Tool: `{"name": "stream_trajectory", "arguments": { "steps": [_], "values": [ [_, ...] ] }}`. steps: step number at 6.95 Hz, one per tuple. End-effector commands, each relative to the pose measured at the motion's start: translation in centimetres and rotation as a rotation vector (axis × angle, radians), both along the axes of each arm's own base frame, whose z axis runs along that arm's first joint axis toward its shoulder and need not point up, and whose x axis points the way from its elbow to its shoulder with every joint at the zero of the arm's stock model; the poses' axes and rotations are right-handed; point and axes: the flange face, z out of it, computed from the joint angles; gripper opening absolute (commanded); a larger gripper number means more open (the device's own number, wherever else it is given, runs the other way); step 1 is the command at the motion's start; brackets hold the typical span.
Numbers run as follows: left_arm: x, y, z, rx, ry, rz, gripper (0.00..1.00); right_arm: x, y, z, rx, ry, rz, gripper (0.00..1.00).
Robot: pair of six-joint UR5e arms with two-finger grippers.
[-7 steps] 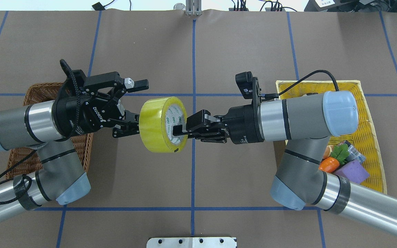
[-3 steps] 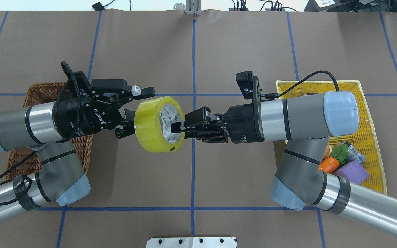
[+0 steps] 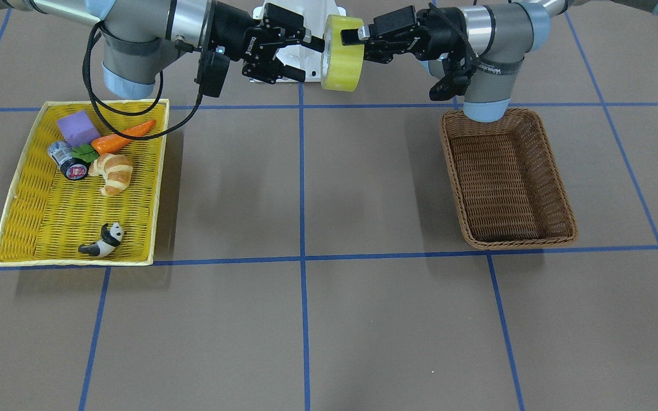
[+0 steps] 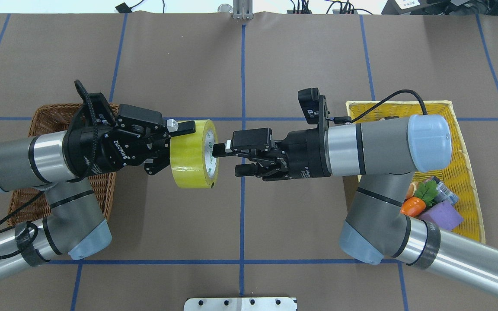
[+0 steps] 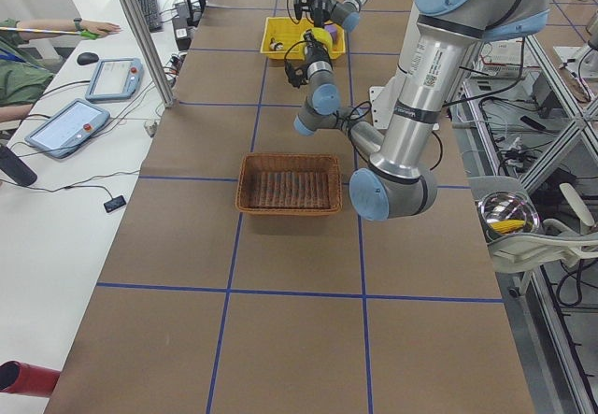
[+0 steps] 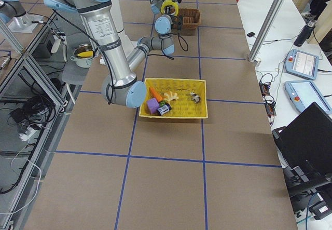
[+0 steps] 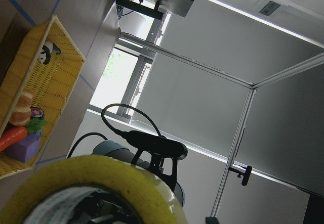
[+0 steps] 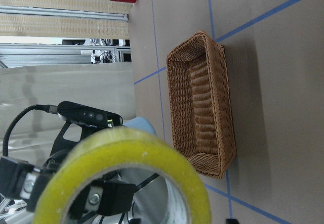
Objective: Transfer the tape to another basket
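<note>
Left pincer point(image 4: 179, 137) pinches tape point(image 4: 193, 155); right pincer point(image 4: 230, 160) spread beside it. Swing slow to basket point(image 4: 46, 113), frame left; lower before release.

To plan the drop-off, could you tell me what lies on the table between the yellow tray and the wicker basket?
That stretch of table is bare, as the front-facing view shows; the left gripper holds the tape above it.

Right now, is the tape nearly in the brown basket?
Done: the tape is out of the yellow tray, up in the air. In hand: the left end effector grips it; the right end effector is open. Left: lowering it into the basket.
</note>
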Motion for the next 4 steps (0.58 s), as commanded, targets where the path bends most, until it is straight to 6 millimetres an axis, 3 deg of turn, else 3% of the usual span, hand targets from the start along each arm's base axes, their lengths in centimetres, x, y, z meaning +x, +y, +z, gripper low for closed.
{"name": "stream_trajectory", "arguments": {
  "steps": [1,2,3,4],
  "values": [
    [0.0,0.3,0.2,0.032,-0.019,0.025,0.00,0.6,0.1,0.2,0.005,-0.002,-0.004,1.00],
    [-0.8,-0.7,0.6,0.020,-0.041,-0.002,0.00,0.9,0.2,1.3,0.007,0.021,-0.014,1.00],
    [-3.0,-4.0,1.4,-0.014,-0.142,-0.055,0.00,2.7,-1.8,2.2,0.013,0.048,0.014,1.00],
    [-6.4,-7.3,1.7,0.000,-0.277,-0.065,0.00,5.8,-4.7,3.7,0.022,0.085,0.075,1.00]
  ]
}}
